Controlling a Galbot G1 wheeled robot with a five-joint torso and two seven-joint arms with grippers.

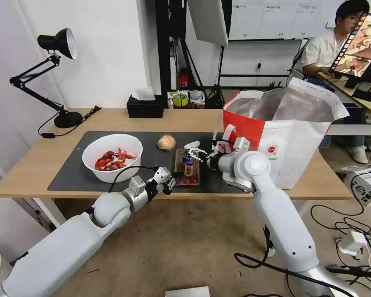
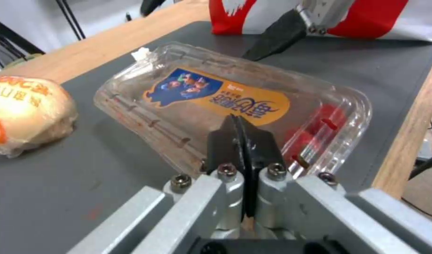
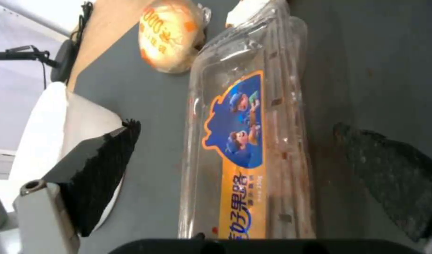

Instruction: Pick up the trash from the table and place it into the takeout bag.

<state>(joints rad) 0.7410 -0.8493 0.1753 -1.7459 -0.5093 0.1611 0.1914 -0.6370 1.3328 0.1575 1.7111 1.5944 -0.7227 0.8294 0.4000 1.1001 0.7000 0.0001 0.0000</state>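
On the table [image 1: 33, 169], a clear clamshell tray [image 1: 187, 167] with a blue-orange label lies on the dark mat [image 1: 70, 175]. My right gripper [image 3: 246, 151] is open, one finger on each side of the tray [image 3: 253, 141], and reaches in from the bag side [image 1: 196, 152]. My left gripper [image 2: 242, 128] is shut, its tips over the tray's near edge [image 2: 201, 106], low at the table's front [image 1: 173, 179]. Further trash lies close by: a white bowl of red shells [image 1: 112, 156] to the left and an orange-beige lump [image 1: 166, 142] behind the tray. The takeout bag [image 1: 284, 136] stands open at the right.
A black tissue box [image 1: 144, 108] and small items [image 1: 181, 99] sit at the table's back edge. A black desk lamp [image 1: 57, 45] stands at the back left. Cables [image 1: 350, 231] trail on the floor at the right.
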